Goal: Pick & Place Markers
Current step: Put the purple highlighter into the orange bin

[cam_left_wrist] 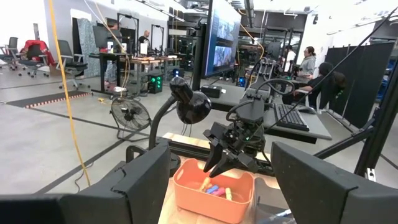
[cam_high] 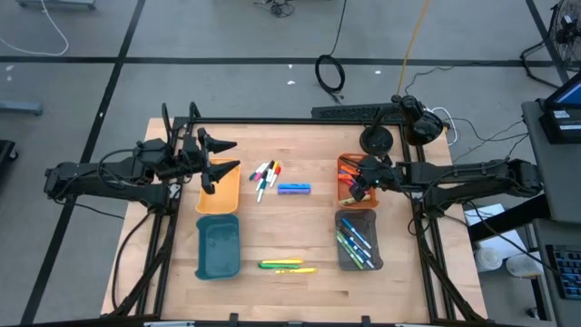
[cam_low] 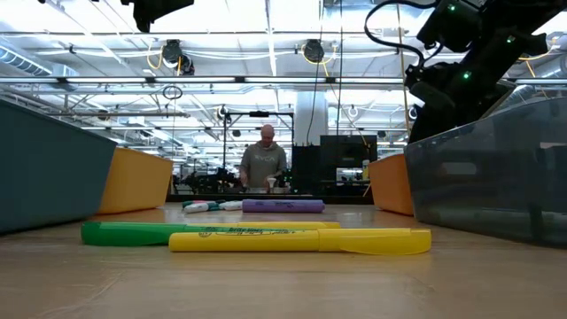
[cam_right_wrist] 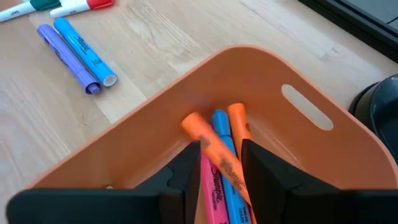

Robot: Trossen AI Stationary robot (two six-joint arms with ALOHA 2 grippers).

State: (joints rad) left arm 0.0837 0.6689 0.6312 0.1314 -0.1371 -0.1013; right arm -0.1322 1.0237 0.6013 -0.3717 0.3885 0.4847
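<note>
Right gripper [cam_right_wrist: 214, 165] is over the orange tray [cam_right_wrist: 292, 162] at the table's right rear. Its two dark fingers [cam_right_wrist: 186, 165] stand parted over a bundle of highlighters lying in the tray. An orange highlighter [cam_right_wrist: 211, 146] lies slanted below the gap between the fingertips, on top of a pink highlighter [cam_right_wrist: 211, 196] and a blue highlighter [cam_right_wrist: 222, 140]; a second orange highlighter [cam_right_wrist: 237, 121] lies alongside. Whether the fingers touch the pens cannot be told; nothing looks clamped.

On the bare wood beyond the tray's rim, a purple marker [cam_right_wrist: 65, 59] and a light blue highlighter [cam_right_wrist: 84, 53] lie side by side, touching.

High view: a cluster of thin white markers [cam_high: 265, 177] with coloured caps lies mid-table, near the left. A green highlighter [cam_high: 280, 263] and two yellow highlighters [cam_high: 295, 270] lie near the front edge. The grey tray [cam_high: 358, 239] at front right holds several markers.

Left gripper [cam_high: 221, 161] hovers over the yellow tray [cam_high: 218, 195] at left rear, fingers spread wide, nothing held. The teal tray [cam_high: 218, 247] sits in front of it.
</note>
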